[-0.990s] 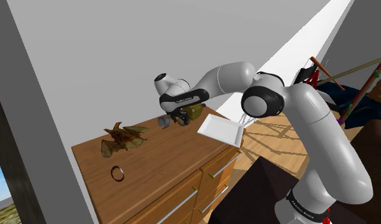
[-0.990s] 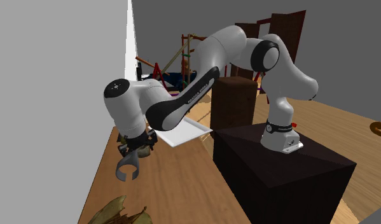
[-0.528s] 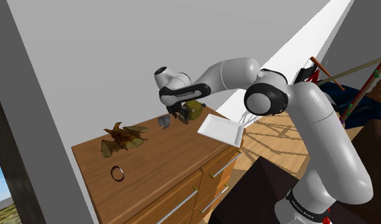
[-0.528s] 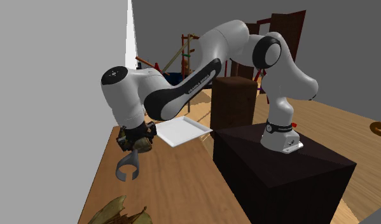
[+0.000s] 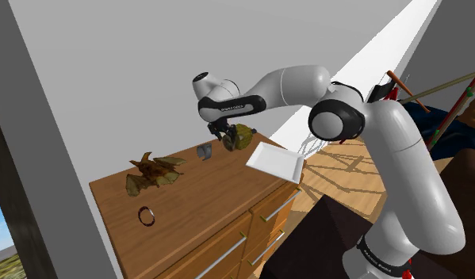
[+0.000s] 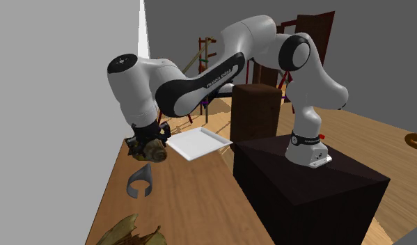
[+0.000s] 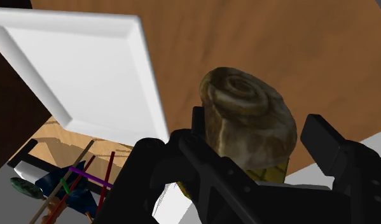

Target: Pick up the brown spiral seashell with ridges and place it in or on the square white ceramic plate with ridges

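Brown spiral seashell (image 5: 242, 136) (image 6: 155, 149) (image 7: 246, 121), ridged, coil end facing away from the hand. Sits clamped between the jaws, narrowed onto its sides, one black finger (image 7: 335, 143) at each flank in the wrist view. Hangs in the air, clear of the wood, just beside the square white plate (image 5: 275, 162) (image 6: 196, 144) (image 7: 81, 70) and higher than it. Not over the plate: bare wood shows beneath the shell.

Plate lying flat near a corner of the wooden desk (image 5: 204, 198) (image 6: 179, 188) (image 7: 246, 38), raised rim all round, apparently reaching a little past the desk's edge.

Farther from the plate than the shell, a small grey curved piece (image 5: 204, 150) (image 6: 140, 184), open on one side, resting on the wood below the jaws and apart from them. Farther again from the plate, a brown leafy clump (image 5: 154, 171) (image 6: 130, 233) with curled tips. Well apart from the plate, toward the desk's front edge, a thin dark ring (image 5: 147, 215) lying flat.

Drawers with metal bar handles on the desk's front.

White arm (image 5: 386, 158) (image 6: 200, 87) arching from the dark box stand (image 5: 323, 238) (image 6: 304, 181) past the plate, wrist bent down. Beyond the plate, a grey wall and a tangle of red and wooden poles.
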Robot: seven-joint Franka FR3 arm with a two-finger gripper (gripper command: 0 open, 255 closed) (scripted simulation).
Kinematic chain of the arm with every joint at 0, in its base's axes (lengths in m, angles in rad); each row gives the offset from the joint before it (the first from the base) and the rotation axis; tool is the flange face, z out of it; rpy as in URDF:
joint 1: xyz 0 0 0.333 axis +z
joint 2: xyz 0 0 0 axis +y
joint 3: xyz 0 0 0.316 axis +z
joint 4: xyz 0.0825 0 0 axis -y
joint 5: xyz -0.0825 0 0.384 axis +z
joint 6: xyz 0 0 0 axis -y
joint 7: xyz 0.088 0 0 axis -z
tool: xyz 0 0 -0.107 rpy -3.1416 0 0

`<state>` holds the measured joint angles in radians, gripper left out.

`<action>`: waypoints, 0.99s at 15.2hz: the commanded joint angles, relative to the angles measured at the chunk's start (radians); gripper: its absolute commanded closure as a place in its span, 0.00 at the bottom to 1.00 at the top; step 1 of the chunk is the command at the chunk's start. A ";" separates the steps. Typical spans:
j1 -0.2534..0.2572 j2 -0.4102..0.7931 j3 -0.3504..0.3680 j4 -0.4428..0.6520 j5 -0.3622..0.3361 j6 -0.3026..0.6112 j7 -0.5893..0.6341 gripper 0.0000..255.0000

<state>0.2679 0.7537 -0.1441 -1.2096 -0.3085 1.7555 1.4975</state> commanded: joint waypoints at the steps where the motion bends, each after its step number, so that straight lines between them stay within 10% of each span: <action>1: 0.000 -0.008 -0.001 0.014 0.001 -0.021 -0.008 1.00; 15: -0.052 -0.494 -0.066 -0.751 -0.112 0.288 -0.007 1.00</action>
<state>0.2190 0.2903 -0.2052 -1.9152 -0.4102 2.0270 1.4899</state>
